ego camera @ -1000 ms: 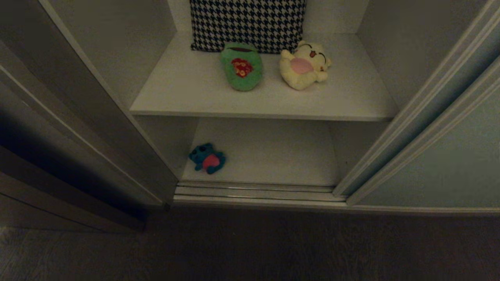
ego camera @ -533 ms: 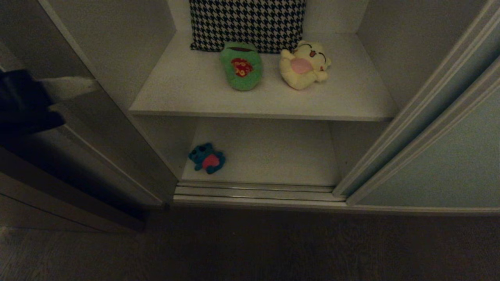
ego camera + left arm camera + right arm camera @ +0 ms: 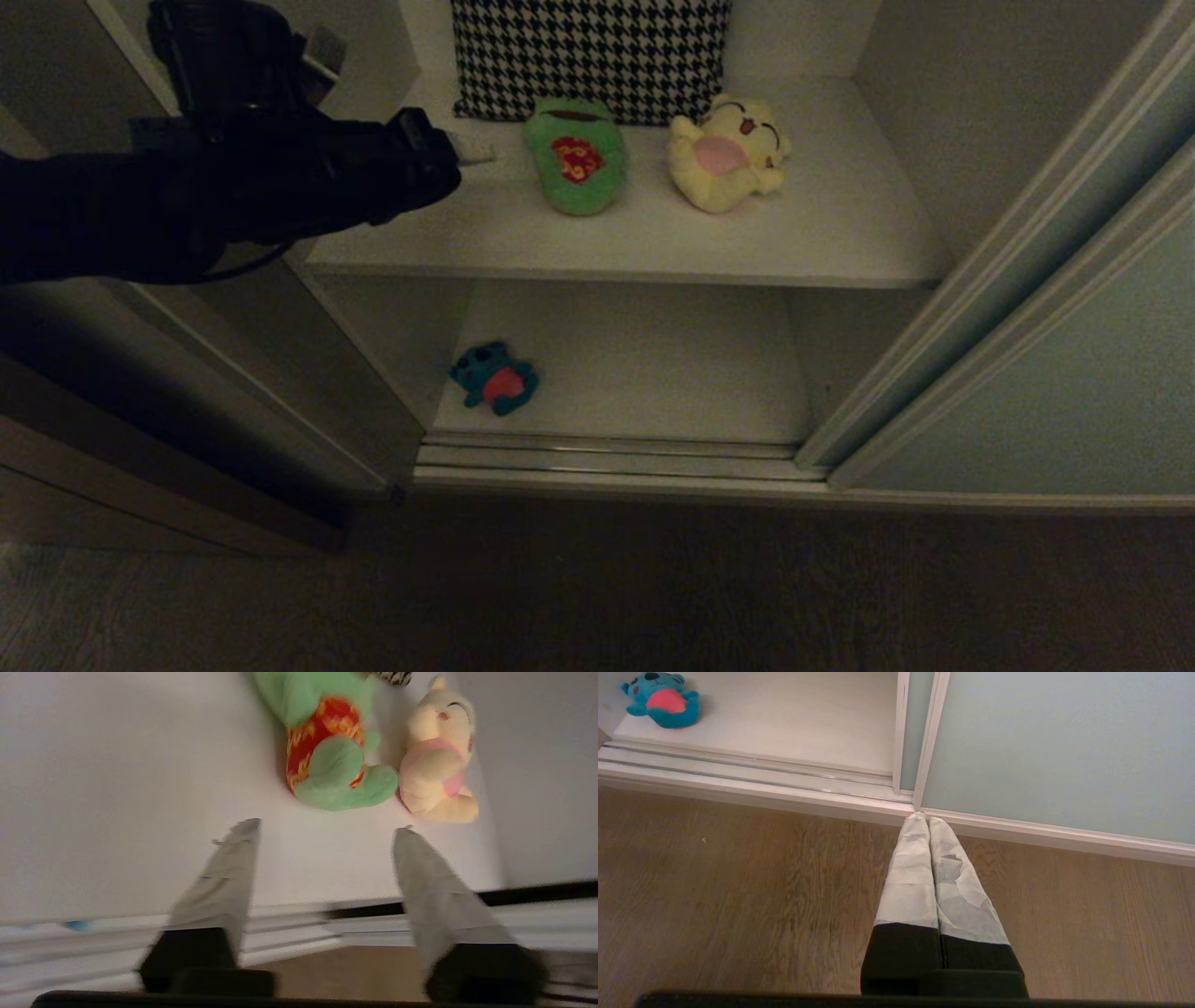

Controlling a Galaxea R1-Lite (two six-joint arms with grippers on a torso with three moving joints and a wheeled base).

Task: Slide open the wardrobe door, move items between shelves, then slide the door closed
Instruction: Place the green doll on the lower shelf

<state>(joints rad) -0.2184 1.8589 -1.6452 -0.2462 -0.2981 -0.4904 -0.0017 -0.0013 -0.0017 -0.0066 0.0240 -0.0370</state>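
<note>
With the sliding wardrobe door (image 3: 1055, 373) pushed aside to bare the shelves (image 3: 653, 247), the left gripper (image 3: 327, 828) hovers, jaws spread and empty, the green frog (image 3: 327, 746) just ahead between them, while the right gripper (image 3: 927, 820) hangs clenched over the floor (image 3: 738, 896).

The head view looks steeply down from above into the open wardrobe, floor at 6 o'clock. The left wrist view sits close over the upper shelf (image 3: 653, 243), sharing the green frog (image 3: 331, 756) and yellow toy (image 3: 437, 765). The right wrist view hangs low over the floor, sharing the blue toy (image 3: 663, 701) at 10 o'clock.
</note>
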